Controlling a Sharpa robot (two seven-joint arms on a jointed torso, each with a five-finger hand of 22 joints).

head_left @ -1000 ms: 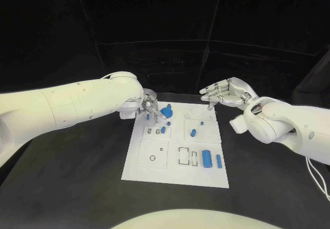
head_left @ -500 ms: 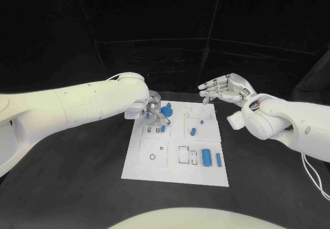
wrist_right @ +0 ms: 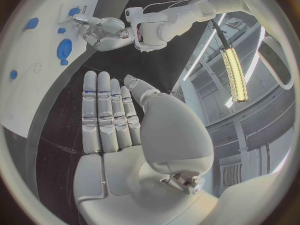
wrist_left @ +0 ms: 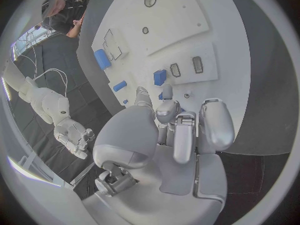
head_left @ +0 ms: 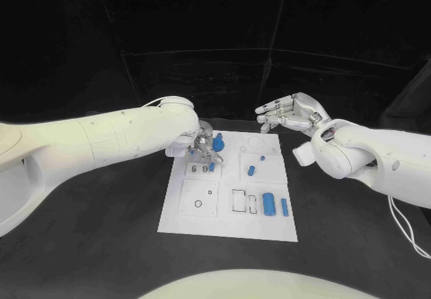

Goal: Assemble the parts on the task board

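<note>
Plainly, from the head view, the job is only partly done: on the task board (head_left: 229, 215), mid-desk, several blue parts (head_left: 269, 203) lie loose near its near right corner. The left hand (head_left: 202, 144) works at the far left corner beside a round blue part (head_left: 218, 145); whether it grips anything I cannot tell. The right hand (head_left: 289, 114) hovers beyond the far right corner, fingers together, holding nothing.

In the left wrist view, the fingers (wrist_left: 178, 122) curl over small blue pieces (wrist_left: 160, 77).

In the right wrist view, the right hand (wrist_right: 119, 130) is flat and released.
</note>
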